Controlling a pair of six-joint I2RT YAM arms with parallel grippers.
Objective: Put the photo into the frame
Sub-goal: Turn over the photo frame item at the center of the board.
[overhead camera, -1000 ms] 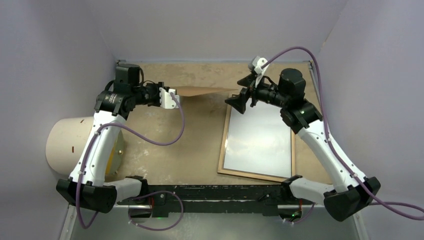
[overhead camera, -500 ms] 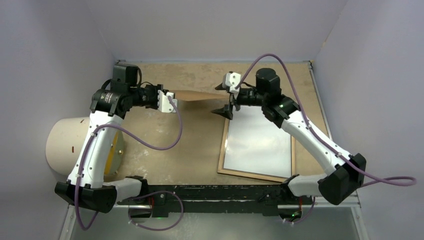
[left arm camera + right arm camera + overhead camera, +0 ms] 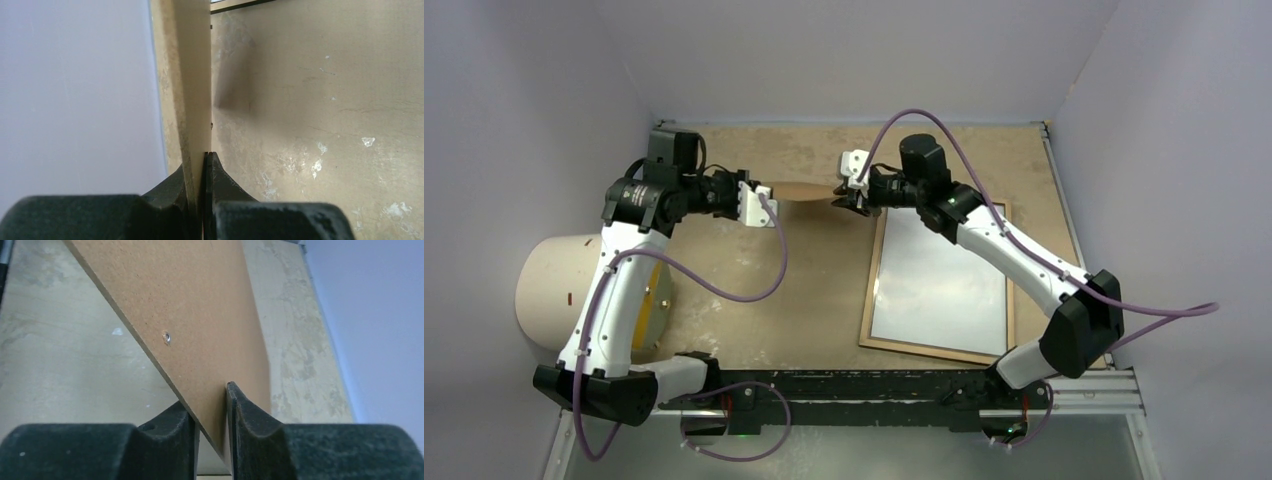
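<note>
Clamping flat brown fibreboard backing board [image 3: 200,315] in left gripper [image 3: 202,162], straddling its corner with right gripper [image 3: 210,407], bite unclear; take thin pale photo [image 3: 939,280] behind it by edges, probably flimsy.

Pale lilac walls [image 3: 524,100] closed in my bench on three sides. The tan tabletop [image 3: 824,300] was scuffed with whitish patches (soft, even light throughout), and a cream cylinder [image 3: 549,290] sat off its left edge.

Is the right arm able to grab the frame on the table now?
Probably not yet: the right gripper is pinching the brown board that the left gripper also holds. The frame lies uncovered nearby.
</note>
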